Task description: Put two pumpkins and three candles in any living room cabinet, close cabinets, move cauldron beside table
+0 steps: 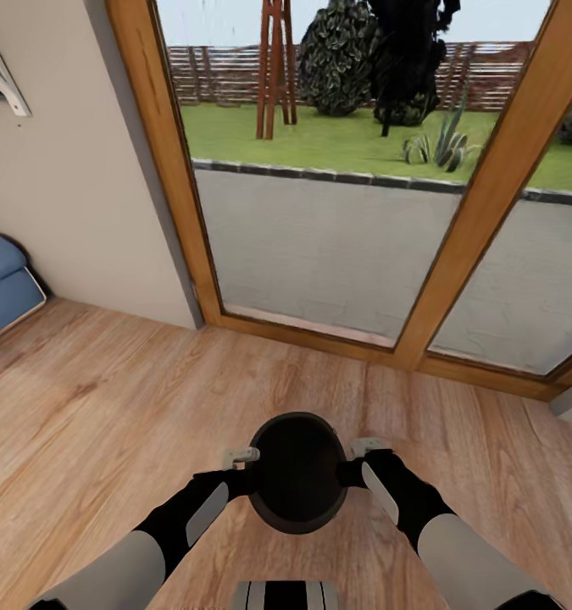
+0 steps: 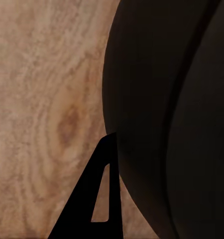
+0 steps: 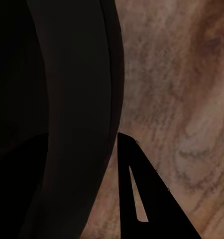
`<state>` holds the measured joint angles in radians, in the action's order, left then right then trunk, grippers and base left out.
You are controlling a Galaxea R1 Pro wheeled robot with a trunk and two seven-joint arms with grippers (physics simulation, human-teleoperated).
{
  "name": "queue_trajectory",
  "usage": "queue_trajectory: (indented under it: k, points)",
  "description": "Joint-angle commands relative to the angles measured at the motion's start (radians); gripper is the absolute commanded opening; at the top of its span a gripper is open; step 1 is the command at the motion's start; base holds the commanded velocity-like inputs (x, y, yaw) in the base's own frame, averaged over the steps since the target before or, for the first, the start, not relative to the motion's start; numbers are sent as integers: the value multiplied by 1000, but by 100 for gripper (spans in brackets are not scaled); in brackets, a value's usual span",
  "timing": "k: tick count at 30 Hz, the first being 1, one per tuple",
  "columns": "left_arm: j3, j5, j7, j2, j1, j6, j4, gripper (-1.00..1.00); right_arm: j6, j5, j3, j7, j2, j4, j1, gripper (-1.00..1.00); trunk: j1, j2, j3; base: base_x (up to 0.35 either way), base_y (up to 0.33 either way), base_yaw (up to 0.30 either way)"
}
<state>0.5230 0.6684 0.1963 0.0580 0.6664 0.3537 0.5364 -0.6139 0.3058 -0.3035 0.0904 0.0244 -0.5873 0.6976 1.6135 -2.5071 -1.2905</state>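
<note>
text: none readable | labels: none | brands: none | numbers: none | signs: none

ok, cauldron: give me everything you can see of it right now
The cauldron is a round, very dark pot, near black with a brownish rim, matte, its open mouth facing up in the head view. Its inside is too dark to show any contents. It sits between the left gripper and the right gripper, which press on its opposite sides, above the wooden floor in front of the glass door. Both wrist views show its curved dark wall close against a finger.
</note>
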Motion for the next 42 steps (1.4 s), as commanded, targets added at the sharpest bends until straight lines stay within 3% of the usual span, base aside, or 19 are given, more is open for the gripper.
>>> queue_trajectory:
  k: [1, 42]
  points:
    - [-5, -13, 20, 0, 0, 2, -19, -100, 39, 41, 6, -11, 10, -16, 0, -100, 0, 0, 0, 0, 0, 286]
    - [-4, -13, 20, 0, 0, 2, -16, -100, 39, 39, 6, -11, 11, -16, 0, -100, 0, 0, 0, 0, 0, 286]
